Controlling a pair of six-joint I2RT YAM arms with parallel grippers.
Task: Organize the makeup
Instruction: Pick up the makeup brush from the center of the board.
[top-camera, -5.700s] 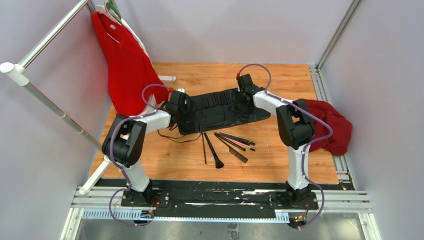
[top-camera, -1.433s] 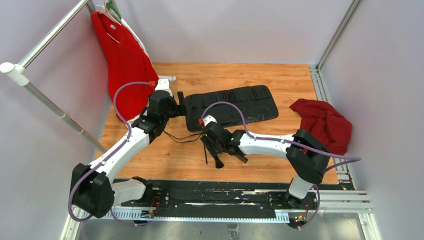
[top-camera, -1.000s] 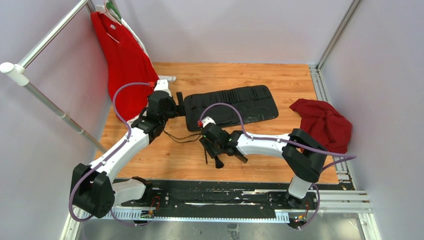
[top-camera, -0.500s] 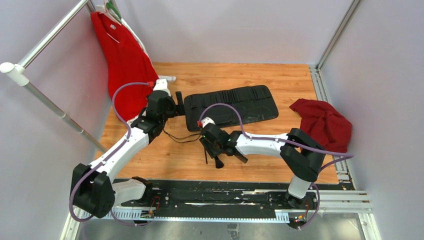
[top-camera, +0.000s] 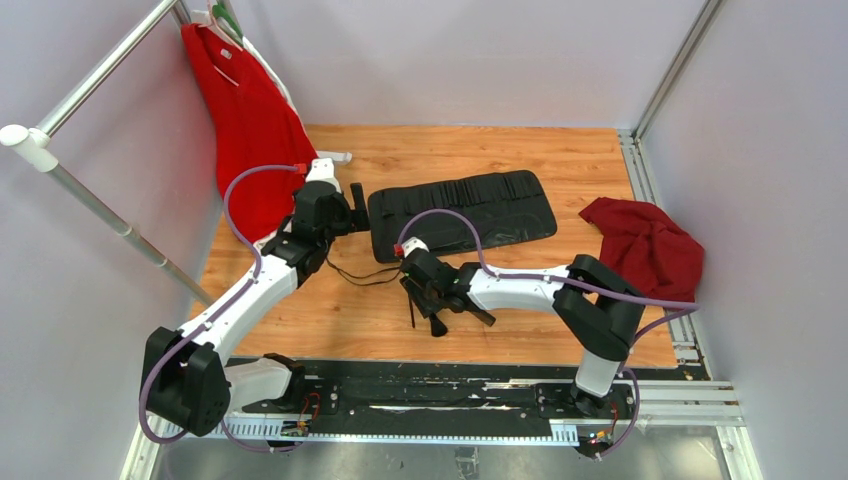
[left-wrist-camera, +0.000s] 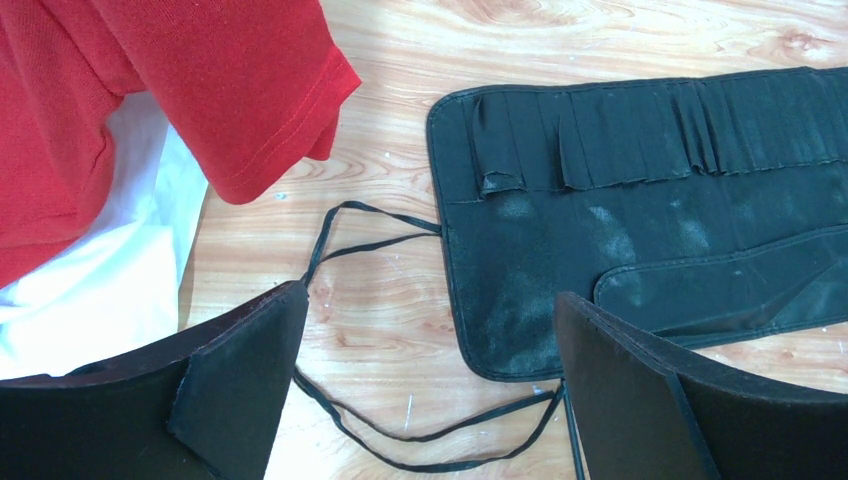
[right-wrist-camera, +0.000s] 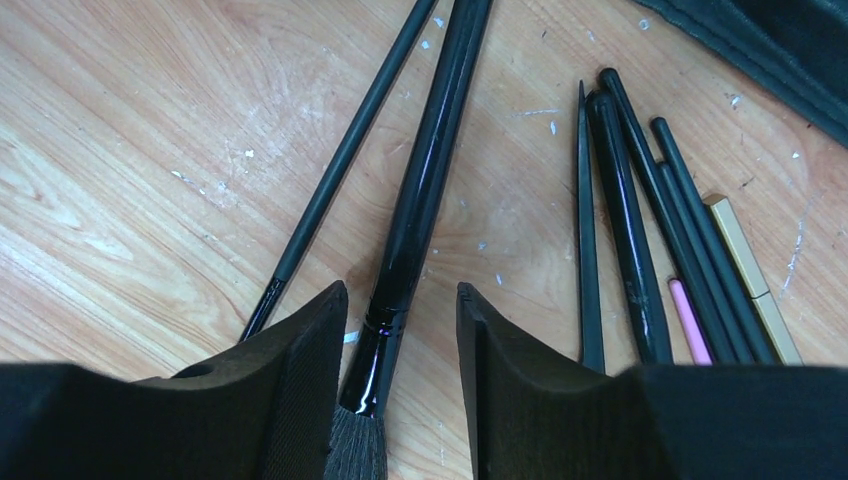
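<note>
Close squarely on the fluffy brush (right-wrist-camera: 420, 180), lying just nearer than the roll-up case (top-camera: 460, 210) among the other makeup (right-wrist-camera: 630, 240), so that only 1 tool lifts, not the thin stick (right-wrist-camera: 340, 190) alongside. The right gripper (right-wrist-camera: 398, 300) straddles its handle, fingers narrowly apart, not yet pinching. The left gripper (left-wrist-camera: 425, 310) hangs wide apart at the case's left end, holding nothing.

A black case (top-camera: 460, 213) lies unrolled on the wooden desk (top-camera: 570, 160), with its slots along the far edge. A thin black cord (left-wrist-camera: 390, 215) loops from its left end. A red shirt (top-camera: 250, 125) hangs at far left. A crumpled red cloth (top-camera: 648, 248) lies at the desk's right edge.
</note>
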